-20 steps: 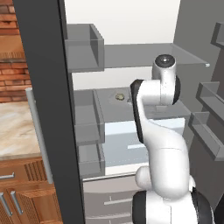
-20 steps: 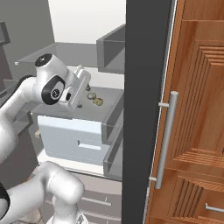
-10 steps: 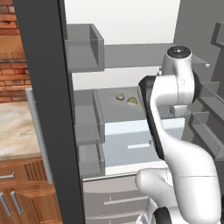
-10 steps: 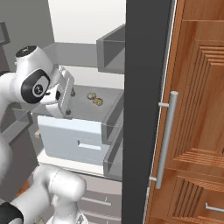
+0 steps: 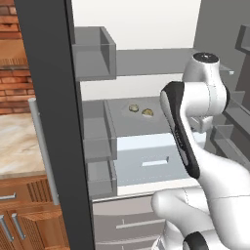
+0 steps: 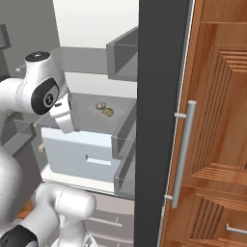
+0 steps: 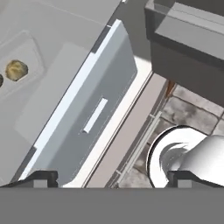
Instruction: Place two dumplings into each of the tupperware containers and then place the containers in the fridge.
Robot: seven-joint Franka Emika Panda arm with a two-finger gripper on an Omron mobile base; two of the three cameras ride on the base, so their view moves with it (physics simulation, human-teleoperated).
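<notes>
Tool (image 7: 111,178): wide open, empty. Container (image 7: 33,83) with dumplings (image 5: 140,110) shelved in fridge (image 5: 49,122), ahead of tool. Next: withdraw, fetch second container.

room: above drawer (image 5: 146,158) | obstacle: door bins (image 5: 95,58) at left

1. This is a kitchen.
2. An open fridge (image 5: 53,97) has grey shelves (image 5: 146,61) and a pale drawer (image 5: 146,158).
3. Wood cupboards (image 6: 217,120), a brick wall (image 5: 12,93) and a stone counter (image 5: 17,146) stand beside it.
</notes>
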